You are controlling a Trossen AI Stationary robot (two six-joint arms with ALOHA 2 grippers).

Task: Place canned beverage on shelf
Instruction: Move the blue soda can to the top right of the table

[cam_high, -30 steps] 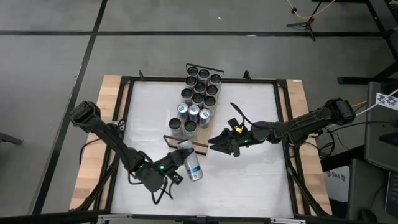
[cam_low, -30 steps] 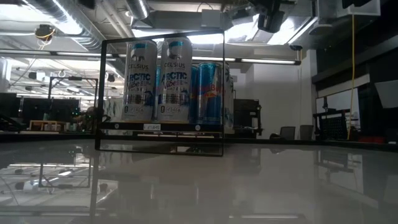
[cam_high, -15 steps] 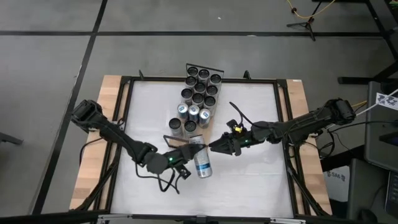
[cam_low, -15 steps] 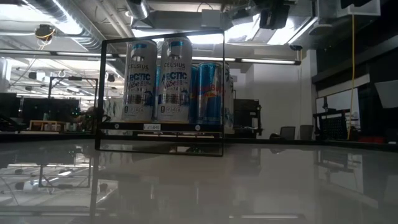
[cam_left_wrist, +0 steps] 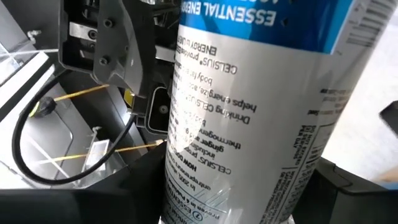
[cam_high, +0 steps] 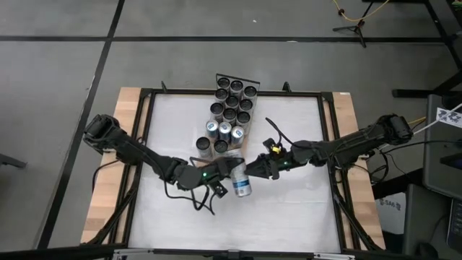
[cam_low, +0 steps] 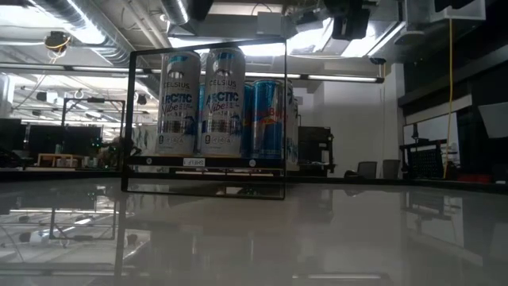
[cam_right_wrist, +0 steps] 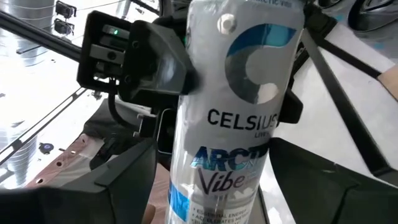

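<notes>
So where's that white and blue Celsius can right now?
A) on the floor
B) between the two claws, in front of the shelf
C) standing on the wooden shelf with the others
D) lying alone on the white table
B: the overhead view shows the white and blue Celsius can between the left claw and right claw, short of the light-wood shelf.

Cans (cam_high: 229,114) crowd the shelf (cam_high: 241,149); near end's right spot bare.
</notes>
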